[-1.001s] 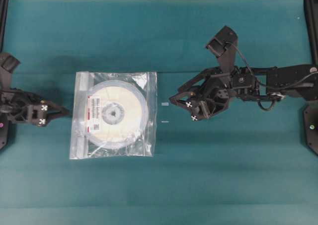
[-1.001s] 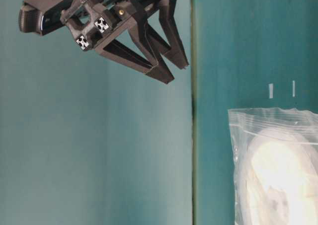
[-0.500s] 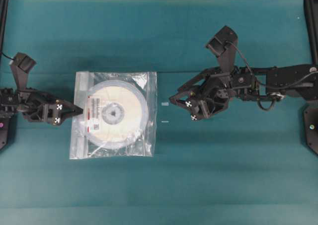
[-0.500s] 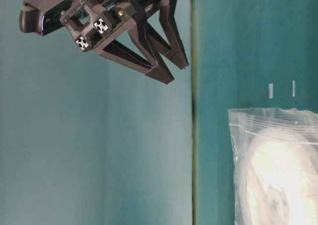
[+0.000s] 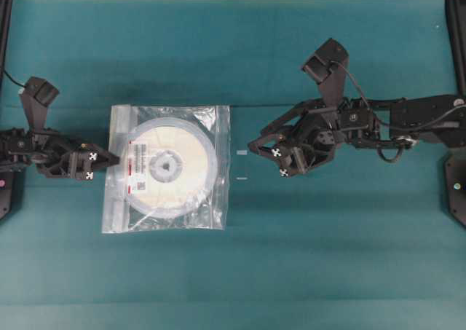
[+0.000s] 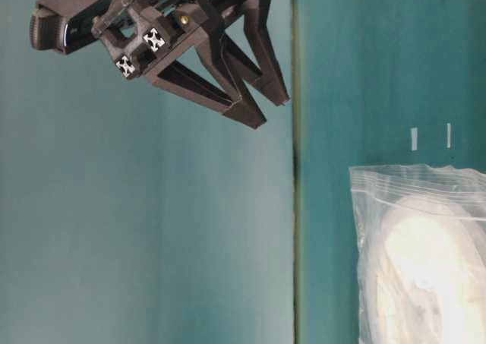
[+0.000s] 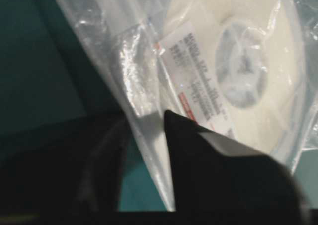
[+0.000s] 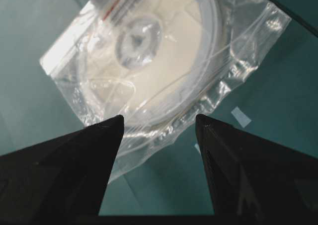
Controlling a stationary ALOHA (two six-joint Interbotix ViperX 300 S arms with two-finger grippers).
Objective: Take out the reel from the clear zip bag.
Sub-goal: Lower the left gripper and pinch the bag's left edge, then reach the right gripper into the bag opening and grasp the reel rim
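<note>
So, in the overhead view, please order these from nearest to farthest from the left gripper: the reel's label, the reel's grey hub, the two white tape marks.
From the left gripper:
1. Label, on the reel's left side.
2. Grey hub, at the reel's centre.
3. Tape marks, right of the bag.

Evenly lit from above, soft shadows on the bench (image 5: pixel 306 257). Glare washing out the reel (image 6: pixel 425 283) through the clear zip bag (image 8: pixel 248 51). Left wrist view blurred, near fingers (image 7: pixel 213 185) unfocused.
</note>
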